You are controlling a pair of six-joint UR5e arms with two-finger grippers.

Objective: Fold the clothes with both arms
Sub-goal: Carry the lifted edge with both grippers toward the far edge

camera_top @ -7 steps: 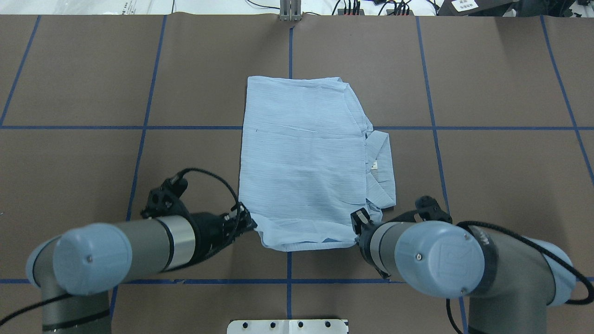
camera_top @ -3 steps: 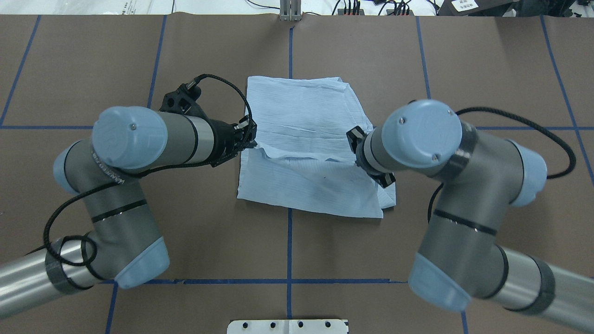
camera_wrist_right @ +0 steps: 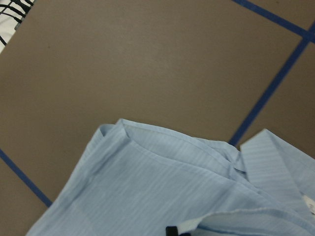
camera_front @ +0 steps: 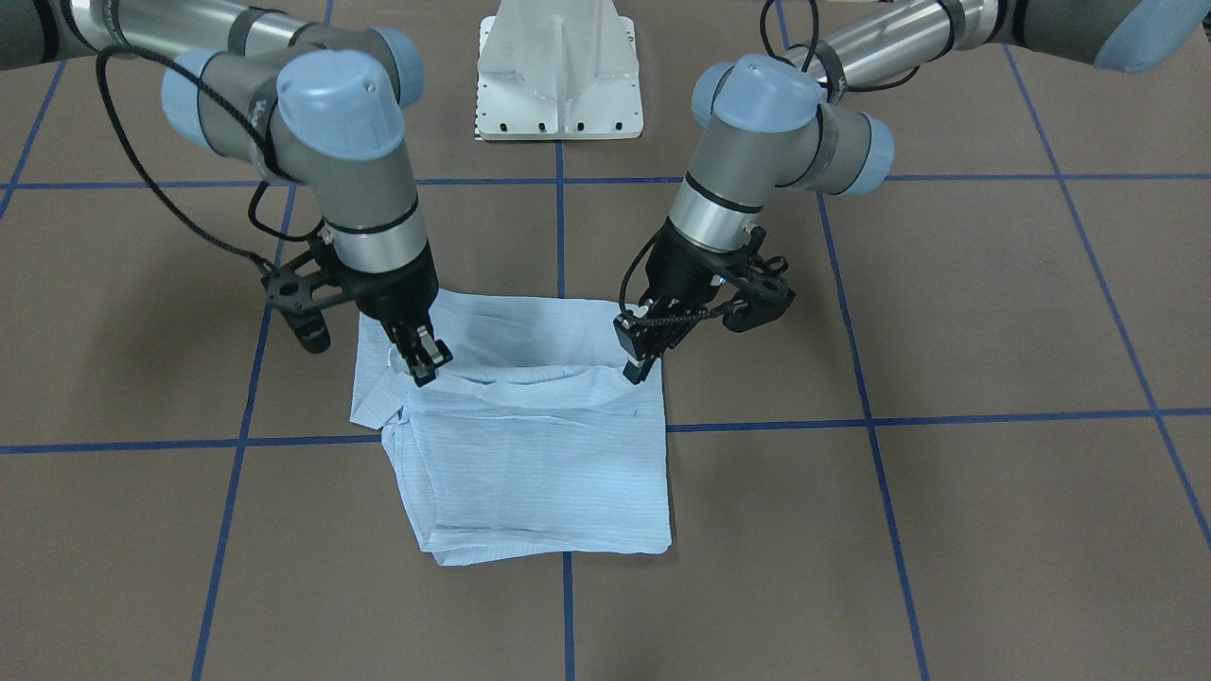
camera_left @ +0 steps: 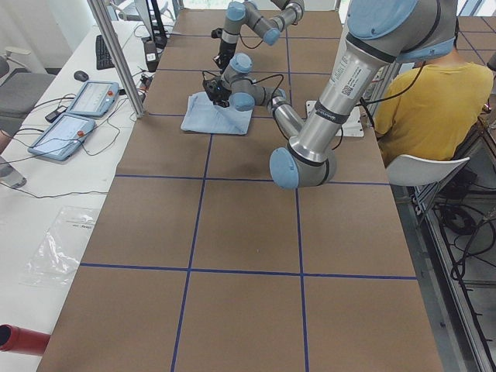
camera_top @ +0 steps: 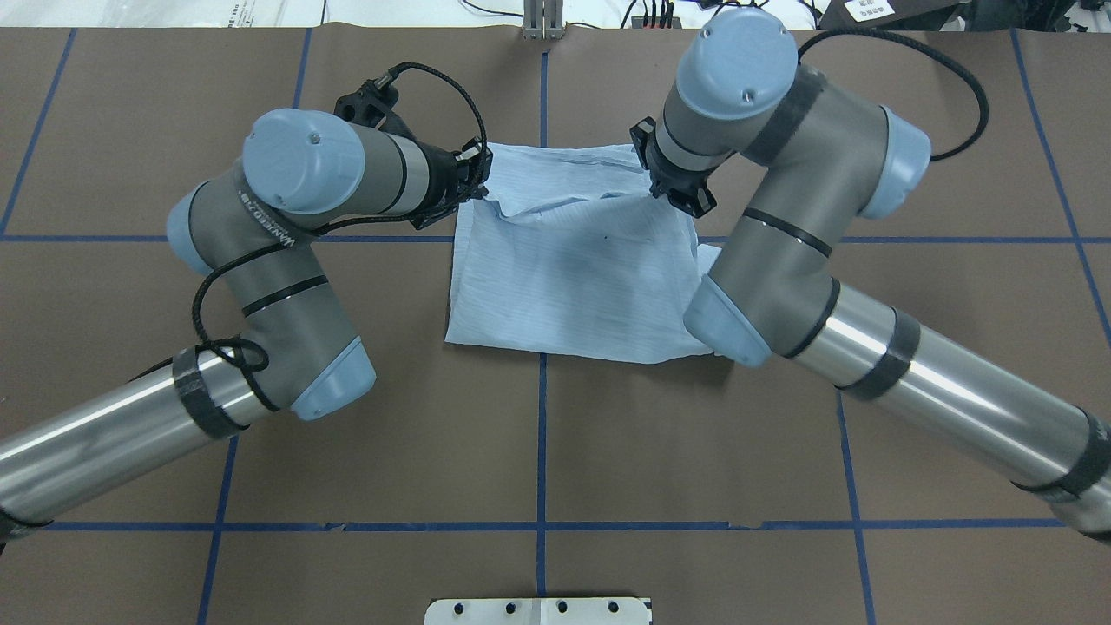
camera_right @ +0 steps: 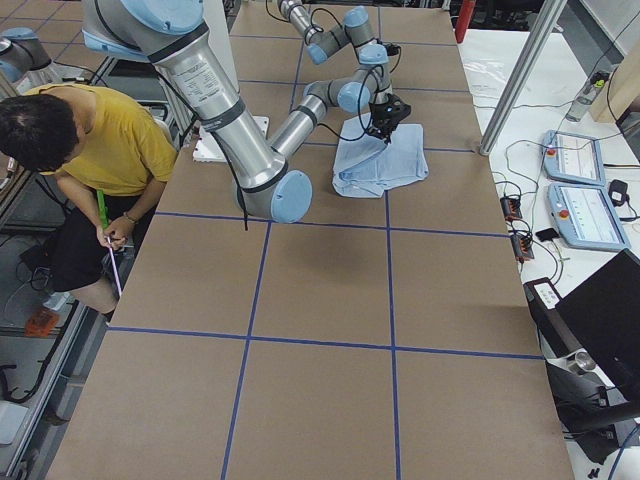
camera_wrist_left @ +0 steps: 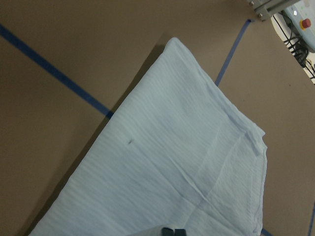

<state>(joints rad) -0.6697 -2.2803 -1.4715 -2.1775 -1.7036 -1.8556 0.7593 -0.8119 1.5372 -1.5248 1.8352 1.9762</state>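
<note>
Counting from my remote station: one light blue striped shirt (camera_top: 573, 286), two arms (left arm (camera_top: 286, 174), right arm (camera_top: 781, 200)) and one brown table (camera_top: 911, 113) gridded in blue tape. The shirt lies folded at the table's centre, with its upper layer doubled over toward 12 o'clock in the overhead view. My left gripper (camera_front: 636, 367) is clenched on that layer's 10 o'clock corner and my right gripper (camera_front: 423, 364) on its 2 o'clock corner, each pinching cloth well above the fabric beneath.

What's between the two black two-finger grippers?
Only the raised edge of the light blue striped shirt, spanning from left gripper to right gripper; clearest in the front-facing view.
</note>
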